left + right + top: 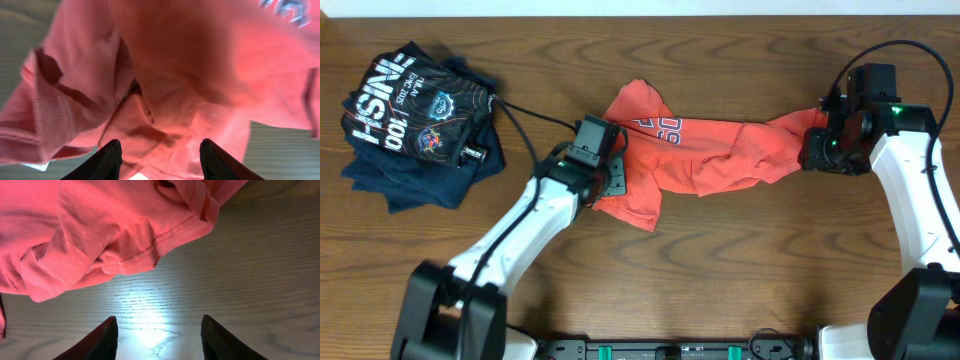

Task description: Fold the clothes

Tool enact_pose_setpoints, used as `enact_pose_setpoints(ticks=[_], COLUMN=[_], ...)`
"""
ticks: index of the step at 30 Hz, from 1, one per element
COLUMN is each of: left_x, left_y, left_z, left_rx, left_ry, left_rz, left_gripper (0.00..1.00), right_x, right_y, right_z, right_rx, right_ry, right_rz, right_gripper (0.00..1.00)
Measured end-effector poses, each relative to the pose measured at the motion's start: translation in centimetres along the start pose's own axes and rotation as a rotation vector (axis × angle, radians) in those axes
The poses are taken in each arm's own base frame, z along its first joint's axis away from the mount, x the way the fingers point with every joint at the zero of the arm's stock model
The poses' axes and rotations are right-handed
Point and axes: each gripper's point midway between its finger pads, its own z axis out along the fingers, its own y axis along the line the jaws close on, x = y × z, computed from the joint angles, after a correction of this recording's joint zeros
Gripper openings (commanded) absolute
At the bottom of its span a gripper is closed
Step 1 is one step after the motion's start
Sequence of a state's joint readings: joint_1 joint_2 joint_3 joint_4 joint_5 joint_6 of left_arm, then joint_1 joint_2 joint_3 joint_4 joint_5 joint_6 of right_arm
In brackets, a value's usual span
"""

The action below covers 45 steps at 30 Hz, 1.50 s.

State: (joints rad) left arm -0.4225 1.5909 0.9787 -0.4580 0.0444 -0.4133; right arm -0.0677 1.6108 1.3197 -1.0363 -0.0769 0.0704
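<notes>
Red-orange T-shirt (720,150): crumpled, long axis left-to-right across frame centre; left arm (535,215) at its left end, right arm (910,190) at its right end; both jaws parted, nothing pinched.

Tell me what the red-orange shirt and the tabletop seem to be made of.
Red-orange shirt: soft matte knit, probably cotton jersey; it slumps in loose wrinkles and shows fine ribbing and a stitched edge up close. Tabletop: wood or wood-look laminate, cannot tell which; brown grain lines, smooth low-sheen face that mirrors a bright patch of light.
</notes>
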Motion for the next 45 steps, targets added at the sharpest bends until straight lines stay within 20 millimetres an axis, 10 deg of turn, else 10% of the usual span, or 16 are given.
enact_pose_setpoints(ticks=[8,12,18,27,34,45], left_x=[0.5,1.3,1.6,0.0,-0.2,-1.5], left_y=[-0.1,-0.2,-0.8,-1.6,-1.9,-0.9], left_z=[3.8,4.8,4.5,-4.5,-8.6,-12.6], left_rx=[-0.002,0.005,0.044,0.118,0.161,0.144], left_ry=[0.041,0.079,0.095,-0.037,-0.111,-0.252], left_rz=[-0.001,-0.002,0.015,0.076,0.083,0.075], left_gripper=[0.45,0.06,0.06,0.06,0.06,0.06], right_x=[0.0,0.0,0.0,0.1,0.2,2.4], right_y=[0.4,0.5,0.4,1.0,5.5,11.5], right_z=[0.0,0.0,0.0,0.0,0.5,9.2], right_rx=[-0.003,-0.004,-0.004,-0.032,-0.105,-0.145], right_ry=[0.001,0.001,0.0,0.003,-0.009,0.116], right_rz=[-0.012,-0.012,-0.013,-0.046,-0.181,-0.313], right_gripper=[0.52,0.51,0.51,0.49,0.49,0.37])
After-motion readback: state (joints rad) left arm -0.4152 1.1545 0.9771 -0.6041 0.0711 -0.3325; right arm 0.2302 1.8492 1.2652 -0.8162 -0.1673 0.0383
